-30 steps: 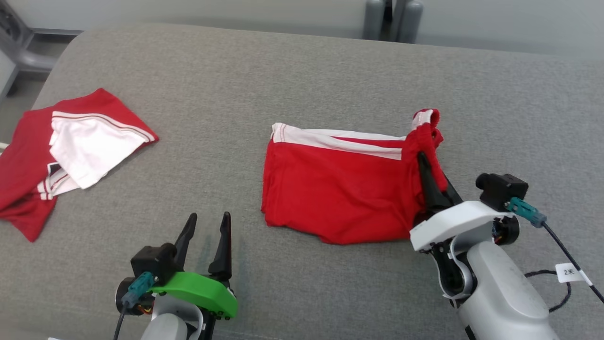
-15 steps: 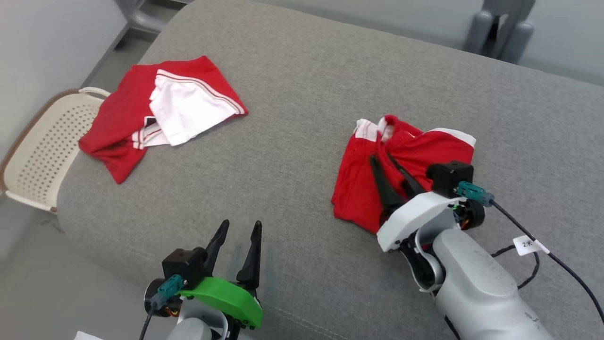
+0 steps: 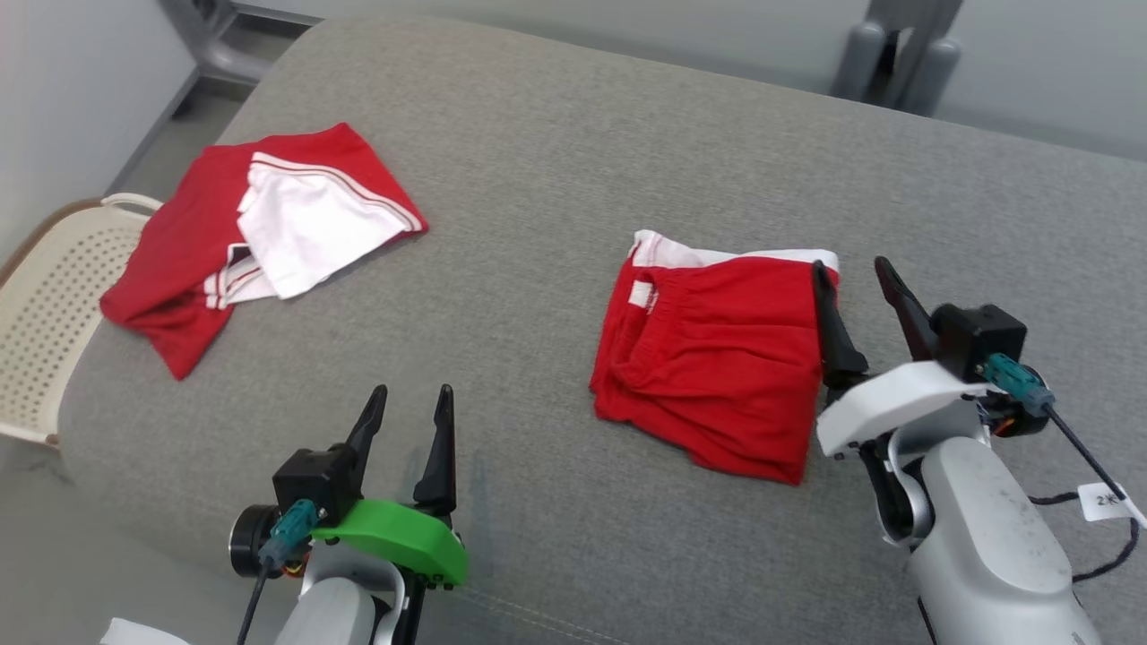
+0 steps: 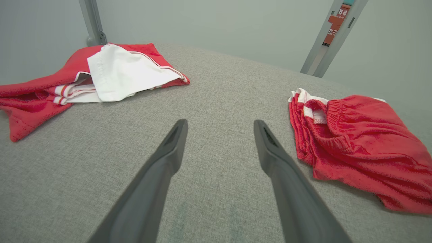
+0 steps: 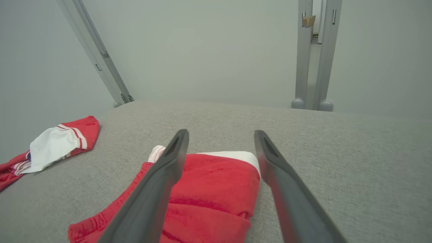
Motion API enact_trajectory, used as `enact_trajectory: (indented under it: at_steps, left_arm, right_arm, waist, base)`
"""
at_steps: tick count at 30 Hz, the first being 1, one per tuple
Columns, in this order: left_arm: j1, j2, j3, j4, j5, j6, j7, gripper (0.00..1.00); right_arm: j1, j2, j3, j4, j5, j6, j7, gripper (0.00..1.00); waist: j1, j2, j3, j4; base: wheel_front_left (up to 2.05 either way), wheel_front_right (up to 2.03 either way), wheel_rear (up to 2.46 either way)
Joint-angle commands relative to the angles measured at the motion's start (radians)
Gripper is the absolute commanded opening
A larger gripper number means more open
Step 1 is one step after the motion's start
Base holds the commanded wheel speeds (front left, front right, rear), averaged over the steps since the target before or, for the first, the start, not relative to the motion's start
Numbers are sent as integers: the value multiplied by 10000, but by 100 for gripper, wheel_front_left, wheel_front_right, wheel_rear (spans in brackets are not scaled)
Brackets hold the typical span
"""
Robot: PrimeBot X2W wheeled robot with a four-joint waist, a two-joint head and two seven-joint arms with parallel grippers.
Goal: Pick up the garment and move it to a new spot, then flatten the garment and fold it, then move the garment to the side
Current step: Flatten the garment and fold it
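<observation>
The garment (image 3: 717, 358) is a pair of red shorts with a white band, lying folded in half on the grey cushion right of centre. My right gripper (image 3: 849, 263) hovers open at its right edge and holds nothing. In the right wrist view the right gripper (image 5: 221, 132) straddles the garment's (image 5: 212, 192) right edge: one finger is over the red cloth, the other over bare cushion. My left gripper (image 3: 413, 391) stands open above the cushion near the front, well left of the garment. In the left wrist view the left gripper (image 4: 220, 122) is open, with the garment (image 4: 357, 145) at its right.
A second red and white garment (image 3: 260, 233) lies crumpled at the cushion's far left corner, seen too in the wrist views (image 4: 84, 77) (image 5: 50, 145). A cream perforated basket (image 3: 45, 313) stands off the left edge. Grey posts (image 3: 896, 54) rise behind the cushion.
My right gripper was shut on the garment's right end, carried it left over the rest, then opened and drew back right. The head camera has shifted. The left gripper has stayed open.
</observation>
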Motion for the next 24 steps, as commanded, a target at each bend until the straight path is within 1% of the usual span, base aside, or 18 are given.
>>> enact_trajectory:
  at_steps: [1, 2, 5, 9, 13, 17, 24]
  left_arm:
    - [-169, 26, 117, -50, 197, 47, 2, 100]
    - [-182, 28, 204, -75, 303, 62, 2, 100]
    - [-106, 31, 459, -108, 592, 31, 2, 100]
    - [264, 34, 837, -263, 1086, -29, 2, 100]
    - [602, 34, 1228, -159, 1410, -63, 2, 100]
    - [1165, 34, 1596, -152, 1445, -92, 2, 100]
    - [1977, 34, 1835, -133, 1558, -172, 3, 100]
  right_arm:
    - [329, -12, -309, -154, -290, -1, -27, 100]
    - [515, -12, -682, -269, -475, -1, -27, 100]
    - [966, -10, -1302, -493, -804, -1, -27, 100]
    - [1466, -9, -1789, -669, -935, -1, -28, 100]
    - [1781, -13, -1820, -769, -880, -1, -28, 100]
    - [2257, -8, -1691, -816, -683, -1, -28, 100]
    - [3207, -16, -1399, -707, -134, -1, -29, 100]
  waist:
    - [1, -1, -80, -1439]
    - [1, -1, -90, -1628]
    - [1, -1, -163, -2109]
    - [1, -1, -269, -2655]
    - [1, -1, -407, -3064]
    - [1, -1, -737, -3340]
    - [1, -1, -1321, -3447]
  base:
    - [0, 0, 0]
    - [0, 0, 0]
    - [0, 0, 0]
    - [0, 0, 0]
    - [0, 0, 0]
    - [0, 0, 0]
    - [0, 0, 0]
